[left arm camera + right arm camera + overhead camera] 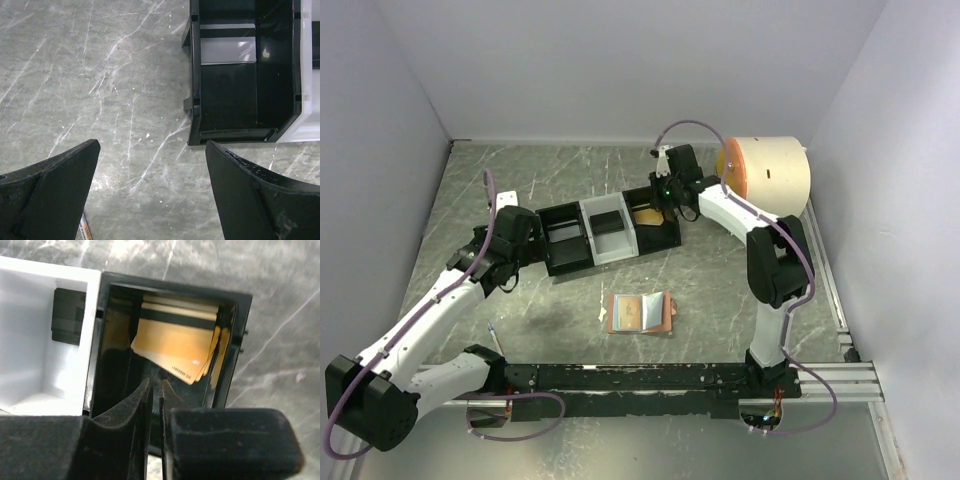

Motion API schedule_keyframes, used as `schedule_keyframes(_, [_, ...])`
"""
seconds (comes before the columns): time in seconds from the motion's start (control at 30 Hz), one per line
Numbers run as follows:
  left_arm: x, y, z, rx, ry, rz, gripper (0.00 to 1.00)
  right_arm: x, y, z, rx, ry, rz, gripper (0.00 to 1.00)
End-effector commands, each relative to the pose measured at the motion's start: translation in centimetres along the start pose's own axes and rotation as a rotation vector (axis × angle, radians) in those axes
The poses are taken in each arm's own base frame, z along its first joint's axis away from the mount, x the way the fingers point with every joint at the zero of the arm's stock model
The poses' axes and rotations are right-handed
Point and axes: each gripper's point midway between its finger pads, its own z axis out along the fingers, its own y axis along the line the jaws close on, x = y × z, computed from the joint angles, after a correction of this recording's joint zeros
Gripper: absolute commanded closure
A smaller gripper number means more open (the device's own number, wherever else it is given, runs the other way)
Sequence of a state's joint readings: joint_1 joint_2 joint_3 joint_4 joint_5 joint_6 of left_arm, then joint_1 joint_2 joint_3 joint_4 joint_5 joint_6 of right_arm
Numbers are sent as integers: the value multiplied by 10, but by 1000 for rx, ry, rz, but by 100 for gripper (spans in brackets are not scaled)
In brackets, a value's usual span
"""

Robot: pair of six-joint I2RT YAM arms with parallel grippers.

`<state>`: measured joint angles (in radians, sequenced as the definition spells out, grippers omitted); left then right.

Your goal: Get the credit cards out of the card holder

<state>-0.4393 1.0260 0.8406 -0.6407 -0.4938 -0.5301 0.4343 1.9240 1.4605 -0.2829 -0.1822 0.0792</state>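
Black padded fingers of the right gripper (156, 385) fill the wrist view. They are pressed almost together, with a thin empty slit between them, just above the right-hand compartment of the black-and-grey three-compartment plastic tray (175, 284). Several thin flat credit cards (175, 347), orange-gold here with a dark stripe, lie fanned and leaning inside that compartment.

The small salmon-pink folding card holder (640, 312) lies open and unheld on the grey marbled worktop (720, 280), between the tray and the near edge and well apart from both arms. Whether any card remains in it I cannot tell. The left gripper (152, 145), splayed wide and empty, hovers by the tray's left end.

If the clenched jaws dip, they would likely jab the fanned stack or nudge the tray. Pulling a card from the unheld wallet with one arm could drag it or flip it shut.
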Motion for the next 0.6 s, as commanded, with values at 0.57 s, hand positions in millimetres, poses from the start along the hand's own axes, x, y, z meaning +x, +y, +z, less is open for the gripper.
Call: schedule_keyframes(0.57, [-8, 5, -2, -21, -23, -11, 0, 55, 6, 43, 233, 246, 180, 95])
